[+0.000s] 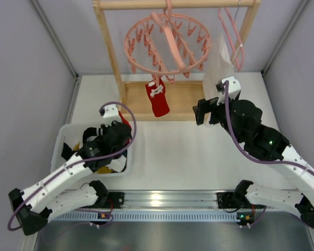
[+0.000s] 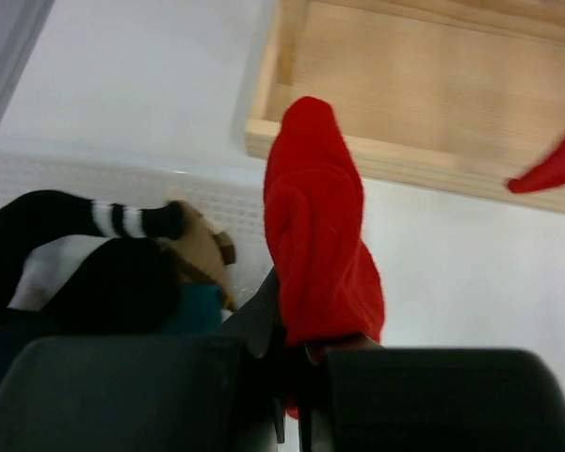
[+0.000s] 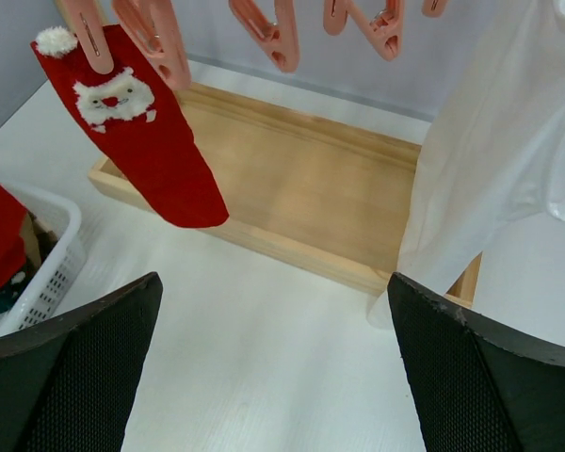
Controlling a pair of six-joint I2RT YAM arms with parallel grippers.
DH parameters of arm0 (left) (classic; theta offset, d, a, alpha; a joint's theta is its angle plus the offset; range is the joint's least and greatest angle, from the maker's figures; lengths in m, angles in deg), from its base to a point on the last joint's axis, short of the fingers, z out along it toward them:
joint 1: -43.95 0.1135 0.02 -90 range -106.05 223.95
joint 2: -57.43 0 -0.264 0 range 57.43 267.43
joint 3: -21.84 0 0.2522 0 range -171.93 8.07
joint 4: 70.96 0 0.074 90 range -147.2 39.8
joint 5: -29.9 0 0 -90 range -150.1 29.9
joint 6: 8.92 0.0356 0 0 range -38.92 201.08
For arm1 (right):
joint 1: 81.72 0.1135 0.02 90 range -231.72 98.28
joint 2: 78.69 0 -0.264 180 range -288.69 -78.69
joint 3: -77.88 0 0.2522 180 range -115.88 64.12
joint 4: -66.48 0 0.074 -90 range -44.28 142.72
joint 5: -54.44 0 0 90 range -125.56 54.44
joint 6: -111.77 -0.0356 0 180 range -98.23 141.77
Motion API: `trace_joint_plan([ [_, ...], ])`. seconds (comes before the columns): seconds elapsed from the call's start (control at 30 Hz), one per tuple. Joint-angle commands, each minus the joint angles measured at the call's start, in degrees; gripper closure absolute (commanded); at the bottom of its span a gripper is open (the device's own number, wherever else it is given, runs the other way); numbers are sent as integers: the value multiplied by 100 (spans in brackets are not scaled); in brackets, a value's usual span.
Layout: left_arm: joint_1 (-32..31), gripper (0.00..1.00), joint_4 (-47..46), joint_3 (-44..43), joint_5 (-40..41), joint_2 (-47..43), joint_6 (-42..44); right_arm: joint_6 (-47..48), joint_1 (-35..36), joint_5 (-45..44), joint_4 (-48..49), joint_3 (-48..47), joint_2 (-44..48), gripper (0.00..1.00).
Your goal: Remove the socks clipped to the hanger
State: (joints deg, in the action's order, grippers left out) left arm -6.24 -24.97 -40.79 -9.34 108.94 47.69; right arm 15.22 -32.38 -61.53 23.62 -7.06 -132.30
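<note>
Your left claw (image 2: 297,395) pinches a red sock (image 2: 320,235) above the basket (image 2: 122,179), likely for dropping. Your right claw (image 3: 273,282) is spread, facing the Santa sock (image 3: 146,151) clipped to the hanger (image 1: 165,44).

Pictured is a robotics lab test cell rather than a home. A white tabletop (image 1: 167,151) is enclosed by plain grey wall panels (image 1: 21,63) set in metal framing. Two white-and-black robot arms, the left arm (image 1: 57,175) and the right arm (image 1: 282,151), are bolted to an aluminium rail (image 1: 167,201) at the near edge, and purple cables (image 1: 132,125) are looped along them. Laundry items are staged as props: a wooden rack (image 1: 109,52), a round pink clip hanger (image 1: 170,42) and a white basket (image 1: 57,149).
</note>
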Motion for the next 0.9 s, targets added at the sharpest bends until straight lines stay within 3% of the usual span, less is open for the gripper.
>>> trace_joint_plan([
  [0.0, 895, 100, 468, 105, -768, -378, -159, -119, -12, 5, 212, 7, 43, 0],
  [0.03, 1350, 100, 477, 105, -900, -448, -133, -136, -21, 5, 195, -1, 26, 1],
  [0.1, 1661, 100, 469, 105, -1235, -440, -186, -136, -21, 40, 194, -10, -9, 0],
  [0.27, 1864, 100, 469, 332, -1298, -124, -536, -163, -21, 110, 203, 25, -1, 1],
  [0.3, 1882, 93, 460, 394, -1262, -141, -624, -145, -21, 110, 203, 42, -1, 1],
  [0.33, 1882, 70, 469, 456, -1201, -176, -799, -145, -21, 102, 195, 51, 8, 1],
  [0.4, 1873, 66, 469, 579, -1017, -368, -880, -128, -12, 75, 186, 60, 25, 0],
  [0.47, 1873, 47, 530, 658, -832, -605, -1003, -101, -21, 67, 177, 51, 26, 1],
  [0.5, 1882, 33, 565, 667, -666, -868, -1047, -101, -21, 58, 159, 60, 25, 0],
  [0.53, 1873, 10, 609, 667, -603, -992, -1117, -93, -30, 58, 159, 51, 25, 0],
  [0.57, 1873, 1, 635, 667, -559, -1106, -1117, -92, -30, 66, 168, 60, 25, 1],
  [0.7, 1864, 2, 574, 545, -804, -1520, -1100, -101, -30, 66, 221, 104, -1, 1],
  [0.83, 1855, 1, 163, 193, -1751, -1074, -505, -154, -39, 102, 317, 165, -18, 1],
  [0.87, 1855, 1, -30, 158, -2320, -968, -311, -171, -39, 145, 326, 192, -1, 1],
])
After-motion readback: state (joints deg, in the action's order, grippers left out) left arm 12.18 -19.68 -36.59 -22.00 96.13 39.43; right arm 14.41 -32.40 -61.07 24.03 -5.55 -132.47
